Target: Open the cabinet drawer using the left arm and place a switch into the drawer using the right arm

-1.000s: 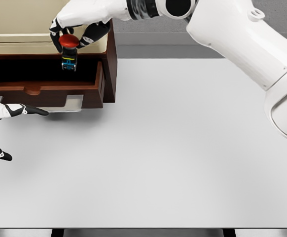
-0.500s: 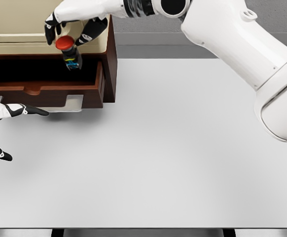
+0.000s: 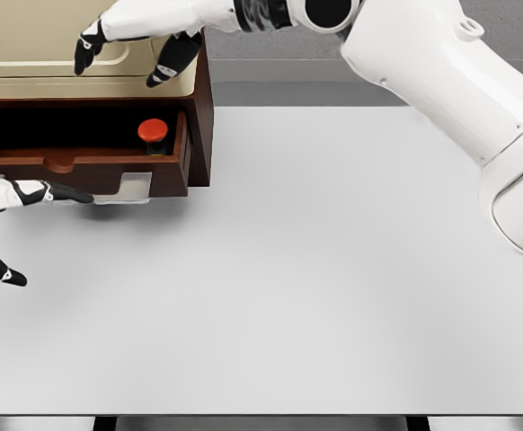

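Right arm extends from the upper right across the top of the head view, its right hand (image 3: 128, 47) at upper left with black-tipped fingers (image 3: 85, 52) spread and empty. Left hand (image 3: 10, 224) enters at the left edge, fingers extended and apart.

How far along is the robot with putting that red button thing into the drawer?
Nearly finished, it seems. The drawer stands pulled open, and the switch with its red cap sits inside near the right end. The right hand hovers above with fingers spread, holding nothing. The left hand rests open in front of the drawer. Only pulling the arms away looks left.
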Controlling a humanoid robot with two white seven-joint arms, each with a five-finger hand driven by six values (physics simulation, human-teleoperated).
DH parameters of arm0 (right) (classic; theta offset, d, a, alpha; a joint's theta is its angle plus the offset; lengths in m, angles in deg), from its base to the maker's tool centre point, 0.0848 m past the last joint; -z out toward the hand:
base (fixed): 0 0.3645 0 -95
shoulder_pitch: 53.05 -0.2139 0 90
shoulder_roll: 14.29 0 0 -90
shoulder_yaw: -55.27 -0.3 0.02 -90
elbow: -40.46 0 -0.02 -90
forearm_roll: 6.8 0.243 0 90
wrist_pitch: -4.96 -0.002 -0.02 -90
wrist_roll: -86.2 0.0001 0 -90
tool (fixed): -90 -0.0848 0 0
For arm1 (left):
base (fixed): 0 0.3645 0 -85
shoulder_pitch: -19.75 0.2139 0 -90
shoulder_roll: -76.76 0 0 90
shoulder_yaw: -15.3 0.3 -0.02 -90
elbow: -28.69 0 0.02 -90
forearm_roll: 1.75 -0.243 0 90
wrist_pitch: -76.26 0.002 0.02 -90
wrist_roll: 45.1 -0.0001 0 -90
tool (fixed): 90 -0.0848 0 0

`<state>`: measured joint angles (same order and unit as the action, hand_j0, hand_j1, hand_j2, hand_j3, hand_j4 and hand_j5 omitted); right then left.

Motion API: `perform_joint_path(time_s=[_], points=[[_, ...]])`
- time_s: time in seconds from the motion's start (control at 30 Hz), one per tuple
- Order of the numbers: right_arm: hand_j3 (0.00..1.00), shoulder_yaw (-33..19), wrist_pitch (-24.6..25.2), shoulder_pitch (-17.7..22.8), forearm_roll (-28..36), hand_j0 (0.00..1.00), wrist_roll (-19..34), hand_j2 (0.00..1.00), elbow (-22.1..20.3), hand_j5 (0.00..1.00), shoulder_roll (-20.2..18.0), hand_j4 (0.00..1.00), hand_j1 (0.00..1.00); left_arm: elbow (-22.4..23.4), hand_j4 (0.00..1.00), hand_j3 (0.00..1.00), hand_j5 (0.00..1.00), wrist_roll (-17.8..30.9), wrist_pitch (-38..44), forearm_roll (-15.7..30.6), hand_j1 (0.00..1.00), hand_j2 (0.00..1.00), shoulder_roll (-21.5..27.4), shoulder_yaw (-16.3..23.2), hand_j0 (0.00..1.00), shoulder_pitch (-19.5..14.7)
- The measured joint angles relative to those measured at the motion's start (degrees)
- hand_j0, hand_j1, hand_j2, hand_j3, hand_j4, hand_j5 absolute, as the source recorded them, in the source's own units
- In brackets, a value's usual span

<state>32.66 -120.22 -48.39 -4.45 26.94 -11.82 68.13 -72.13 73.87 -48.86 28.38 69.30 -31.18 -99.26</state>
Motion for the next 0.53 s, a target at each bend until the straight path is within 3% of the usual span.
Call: perform_joint_path(time_s=[0.07, 0.1, 0.2, 0.3, 0.4, 0.53], points=[[0.79, -0.1, 0.0, 0.0, 0.0, 0.79, -1.0, 0.79, -9.2, 0.79, -7.1, 0.79, 0.79, 0.0, 1.0, 1.0, 1.0, 0.0, 0.0, 0.0, 1.0, 1.0, -0.1, -0.8, 1.0, 0.0], [0.96, -0.1, 0.0, -0.4, 0.1, 0.96, -2.6, 0.96, -14.5, 0.96, -12.6, 0.96, 0.96, -0.1, 1.0, 1.0, 1.0, 0.0, 0.0, 0.0, 1.0, 1.0, -0.2, -1.4, 1.0, 0.0], [1.0, 0.4, 0.0, 0.5, 0.1, 1.0, -9.8, 1.0, -28.0, 1.0, -30.5, 1.0, 1.0, -0.1, 1.0, 1.0, 1.0, 0.0, 0.0, 0.0, 1.0, 1.0, -0.4, -3.0, 1.0, -0.2], [1.0, 1.3, 0.0, 9.5, -0.2, 1.0, -13.1, 1.0, -35.7, 1.0, -46.1, 1.0, 1.0, -0.1, 1.0, 1.0, 1.0, 0.0, 0.0, -0.1, 1.0, 1.0, -0.7, -4.5, 1.0, -0.3], [1.0, 2.7, 0.1, 10.8, -0.2, 1.0, -14.5, 1.0, -39.2, 1.0, -53.4, 1.0, 1.0, -0.1, 1.0, 1.0, 1.0, 0.0, 0.0, -0.8, 1.0, 1.0, -2.1, -5.2, 1.0, -0.4], [1.0, 3.5, 0.1, 11.1, -0.1, 1.0, -15.1, 1.0, -40.8, 1.0, -57.1, 1.0, 1.0, -0.1, 1.0, 1.0, 1.0, 0.0, 0.0, -1.5, 1.0, 1.0, -3.8, -5.6, 1.0, -1.1]])
